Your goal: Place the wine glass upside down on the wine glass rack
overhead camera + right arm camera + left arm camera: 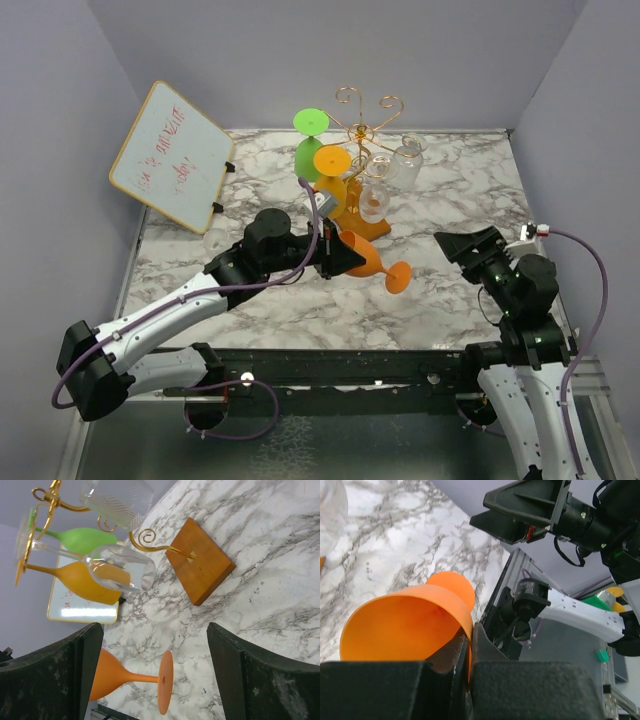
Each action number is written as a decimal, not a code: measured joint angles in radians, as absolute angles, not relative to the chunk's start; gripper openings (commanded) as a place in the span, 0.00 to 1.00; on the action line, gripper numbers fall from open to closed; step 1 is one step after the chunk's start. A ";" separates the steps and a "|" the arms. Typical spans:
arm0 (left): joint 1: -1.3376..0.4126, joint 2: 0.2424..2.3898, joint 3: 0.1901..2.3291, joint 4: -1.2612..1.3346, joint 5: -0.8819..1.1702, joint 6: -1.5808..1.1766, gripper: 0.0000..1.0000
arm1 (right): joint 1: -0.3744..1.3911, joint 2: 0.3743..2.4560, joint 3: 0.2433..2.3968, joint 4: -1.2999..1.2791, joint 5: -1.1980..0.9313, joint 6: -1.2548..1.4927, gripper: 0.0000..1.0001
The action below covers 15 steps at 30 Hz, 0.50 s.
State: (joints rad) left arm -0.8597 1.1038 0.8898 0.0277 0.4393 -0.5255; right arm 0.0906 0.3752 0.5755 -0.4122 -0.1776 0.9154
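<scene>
My left gripper (343, 256) is shut on the rim of an orange wine glass (372, 263), which it holds on its side high above the marble, foot (398, 277) pointing right. In the left wrist view the fingertips (481, 641) pinch the bowl's wall (405, 625). The wine glass rack (366, 122), gold wire on an orange-brown wooden base (372, 228), stands behind it with green, yellow-orange and clear glasses hanging upside down. My right gripper (462, 246) is open and empty, right of the glass. The right wrist view shows the glass (125, 676) and the base (200, 560).
A white board with red writing (172, 155) leans at the back left. A clear glass (215, 240) sits on the marble table (300, 300) beside my left arm. Grey walls close in the left, right and back. Black metal rail along the near edge.
</scene>
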 measured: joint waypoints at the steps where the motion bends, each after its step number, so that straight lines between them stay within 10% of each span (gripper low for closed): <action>1: -0.870 1.097 0.883 0.052 0.421 -0.525 0.00 | 0.091 0.373 0.585 -0.412 -0.187 0.905 0.90; 15: -1.090 1.081 0.936 0.264 0.106 -0.408 0.00 | 0.091 0.224 0.674 -0.228 -0.418 0.762 0.90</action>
State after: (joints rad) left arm -1.0901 1.0809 0.9360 0.2642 0.1059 -0.4080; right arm 0.0906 0.2241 0.6739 -0.2276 -0.4179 0.7624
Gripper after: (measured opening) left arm 0.014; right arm 0.897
